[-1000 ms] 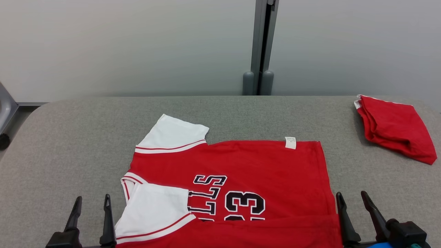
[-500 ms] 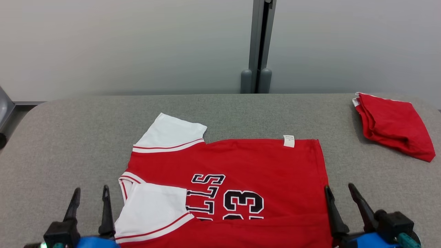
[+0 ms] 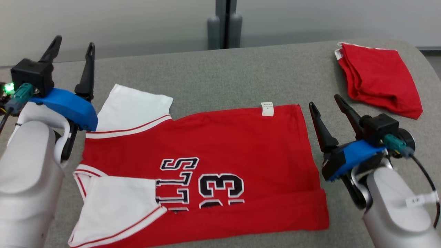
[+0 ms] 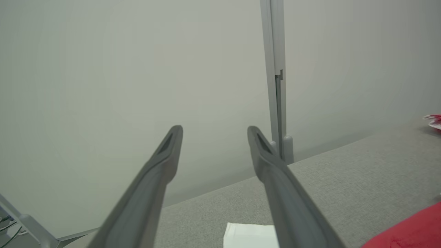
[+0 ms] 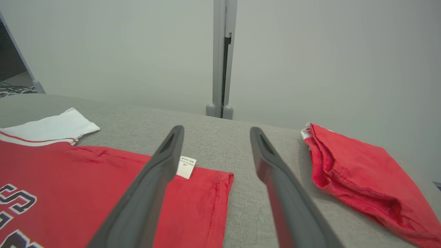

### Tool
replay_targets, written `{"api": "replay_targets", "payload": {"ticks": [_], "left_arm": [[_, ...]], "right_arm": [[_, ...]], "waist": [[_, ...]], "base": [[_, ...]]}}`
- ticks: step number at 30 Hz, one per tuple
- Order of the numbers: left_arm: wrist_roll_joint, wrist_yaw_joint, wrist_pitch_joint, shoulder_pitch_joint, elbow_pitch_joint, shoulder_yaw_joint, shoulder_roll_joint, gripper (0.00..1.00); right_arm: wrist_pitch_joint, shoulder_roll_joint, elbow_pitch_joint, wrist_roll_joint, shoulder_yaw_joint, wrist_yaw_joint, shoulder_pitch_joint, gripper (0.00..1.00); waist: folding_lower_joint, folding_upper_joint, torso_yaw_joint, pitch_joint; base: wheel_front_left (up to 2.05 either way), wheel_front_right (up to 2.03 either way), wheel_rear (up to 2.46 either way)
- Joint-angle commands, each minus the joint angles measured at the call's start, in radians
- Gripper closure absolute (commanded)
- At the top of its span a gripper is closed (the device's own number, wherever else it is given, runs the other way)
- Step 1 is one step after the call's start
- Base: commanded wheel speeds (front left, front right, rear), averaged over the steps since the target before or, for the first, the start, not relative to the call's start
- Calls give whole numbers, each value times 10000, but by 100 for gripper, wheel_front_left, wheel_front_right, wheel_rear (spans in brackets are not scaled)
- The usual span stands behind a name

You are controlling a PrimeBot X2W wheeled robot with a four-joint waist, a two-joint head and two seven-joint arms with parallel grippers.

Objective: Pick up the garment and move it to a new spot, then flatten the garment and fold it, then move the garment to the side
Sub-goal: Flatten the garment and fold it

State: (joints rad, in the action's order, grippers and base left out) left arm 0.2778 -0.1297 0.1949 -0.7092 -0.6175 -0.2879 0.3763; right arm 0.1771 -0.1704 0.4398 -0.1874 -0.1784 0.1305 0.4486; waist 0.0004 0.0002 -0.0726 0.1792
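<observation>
Red jersey spread out on the table.
The left tool and right tool flank it, jaws apart and empty; a folded red cloth lies at the far right.

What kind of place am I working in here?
Probably a lab or test cell for cloth folding: a grey fabric-covered table, plain wall panels with a post, and a jersey laid out near a folded red cloth.

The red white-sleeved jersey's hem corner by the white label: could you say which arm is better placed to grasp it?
Right, likely: the right gripper sits by the red jersey at its labelled corner; the left gripper is at the sleeve.
</observation>
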Motion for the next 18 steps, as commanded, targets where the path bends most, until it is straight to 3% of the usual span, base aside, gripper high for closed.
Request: {"api": "replay_targets", "payload": {"ticks": [1,9,18], "left_arm": [[317,-1,-231,-343,-237,-325,103,0],[1909,-2,-1743,-2546,-1627,-2791,1196,0],[3379,-3,-2628,-3445,-2717,-4384,1584,0]], "right_arm": [[-136,-104,124,-128,-118,7,340,0],[-697,-415,527,-710,-1042,7,2174,0],[-762,-549,652,-1310,-1849,7,3146,0]], "waist": [[-4,-2,-36,296],[-4,-2,-689,1705],[-4,-2,-1055,2627]], "base": [[0,0,0],[0,0,0],[0,0,0]]}}
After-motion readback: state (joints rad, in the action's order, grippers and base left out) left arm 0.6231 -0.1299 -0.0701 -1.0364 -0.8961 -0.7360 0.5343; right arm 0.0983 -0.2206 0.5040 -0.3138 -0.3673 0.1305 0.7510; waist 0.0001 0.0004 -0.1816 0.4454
